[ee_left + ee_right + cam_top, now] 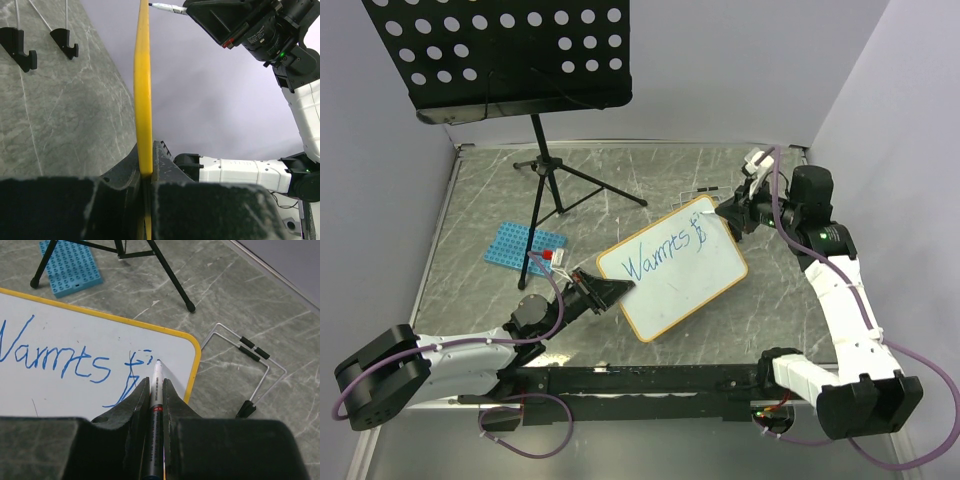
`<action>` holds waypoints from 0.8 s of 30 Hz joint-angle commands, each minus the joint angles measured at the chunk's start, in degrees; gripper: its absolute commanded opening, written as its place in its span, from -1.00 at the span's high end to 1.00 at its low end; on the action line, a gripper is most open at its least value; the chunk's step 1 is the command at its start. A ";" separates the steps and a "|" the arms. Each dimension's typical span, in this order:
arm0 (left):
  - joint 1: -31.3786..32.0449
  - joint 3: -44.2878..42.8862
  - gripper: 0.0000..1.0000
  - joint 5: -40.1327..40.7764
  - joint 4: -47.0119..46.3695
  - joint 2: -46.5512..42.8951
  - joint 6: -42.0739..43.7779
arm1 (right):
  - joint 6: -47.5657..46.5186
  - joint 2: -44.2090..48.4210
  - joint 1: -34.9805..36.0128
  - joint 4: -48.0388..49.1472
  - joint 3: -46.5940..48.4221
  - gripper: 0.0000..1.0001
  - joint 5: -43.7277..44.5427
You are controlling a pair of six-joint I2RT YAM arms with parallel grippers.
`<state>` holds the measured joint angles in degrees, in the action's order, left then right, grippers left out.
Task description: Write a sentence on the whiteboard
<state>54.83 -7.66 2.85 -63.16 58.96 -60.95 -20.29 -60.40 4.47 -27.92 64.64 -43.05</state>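
The whiteboard [675, 272] with its orange-tan frame is held up tilted above the middle of the table. Blue writing [657, 258] reads "Warmts" followed by "fi"; it also shows in the right wrist view [55, 360]. My left gripper [612, 291] is shut on the board's left edge, whose frame [143, 95] shows edge-on in the left wrist view. My right gripper [732, 215] is shut on a marker [157, 390], its tip at the board just right of the "fi". The marker tip also shows in the left wrist view [162, 7].
A black music stand [500, 55] on a tripod stands at the back left. A blue perforated rack [523, 246] lies left of the board. A wire easel stand [242, 360] lies on the grey table behind the board's back right corner.
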 commanded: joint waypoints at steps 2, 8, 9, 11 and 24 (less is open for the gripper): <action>-0.07 -0.95 0.98 -0.57 -11.03 -1.83 -1.28 | 0.52 -0.51 -0.34 2.44 1.63 1.00 0.42; -0.16 -1.13 0.98 -0.39 -10.85 -1.83 -1.10 | -2.11 -0.07 -0.34 -0.90 0.32 1.00 -0.46; -0.16 -1.04 0.98 -0.39 -10.85 -1.92 -1.10 | -2.47 0.11 -0.43 -1.69 -0.04 1.00 -0.63; -0.25 -1.04 0.98 -0.30 -10.67 -2.01 -1.19 | -3.26 1.16 -0.34 -2.31 -1.26 1.00 -0.72; -0.42 -1.22 0.98 -0.39 -10.32 -2.09 -1.37 | -6.07 7.23 -0.51 -7.06 -6.37 1.00 1.20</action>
<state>54.57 -7.62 2.87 -62.59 58.96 -60.95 -25.02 -54.81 4.45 -33.89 59.55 -43.05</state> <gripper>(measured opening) 0.071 0.177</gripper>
